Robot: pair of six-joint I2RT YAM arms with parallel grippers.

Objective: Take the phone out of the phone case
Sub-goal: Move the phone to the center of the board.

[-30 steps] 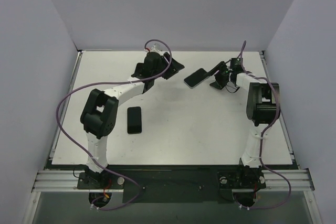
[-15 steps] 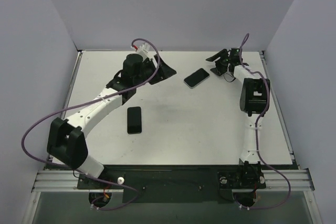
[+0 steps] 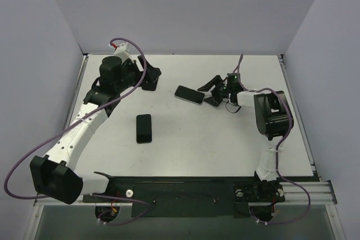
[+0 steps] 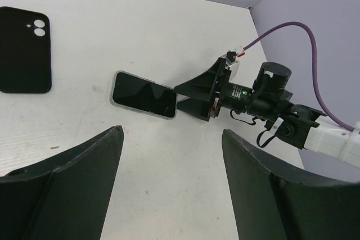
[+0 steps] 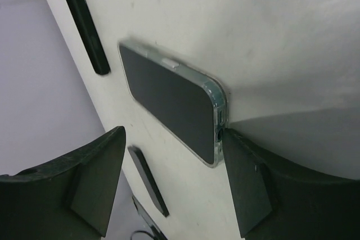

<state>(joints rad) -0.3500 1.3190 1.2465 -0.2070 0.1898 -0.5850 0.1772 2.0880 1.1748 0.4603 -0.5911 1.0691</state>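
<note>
The phone (image 3: 189,94) lies flat and screen-up on the white table, back of centre, with a pale translucent rim round its dark screen (image 5: 169,102). The black phone case (image 3: 144,128) lies flat by itself to the left and slightly further back. Its back faces up, and two small lens holes show in the left wrist view (image 4: 22,49). My right gripper (image 3: 209,92) is low at the phone's right end. It is open, and one fingertip (image 5: 228,139) touches the phone's end by the port. My left gripper (image 3: 151,78) hovers open at the back left and holds nothing (image 4: 171,132). From there the phone (image 4: 144,94) lies ahead.
Pale walls (image 3: 45,43) enclose the table on the left, back and right. Purple cables (image 3: 73,102) loop off both arms. The right arm's wrist (image 4: 264,96) sits just right of the phone. The black case shows edge-on (image 5: 84,23) beyond the phone.
The phone now lies further left, turned. The right gripper pulled back, then returned to the phone's end. The left arm swung back-left and its gripper opened wider.
</note>
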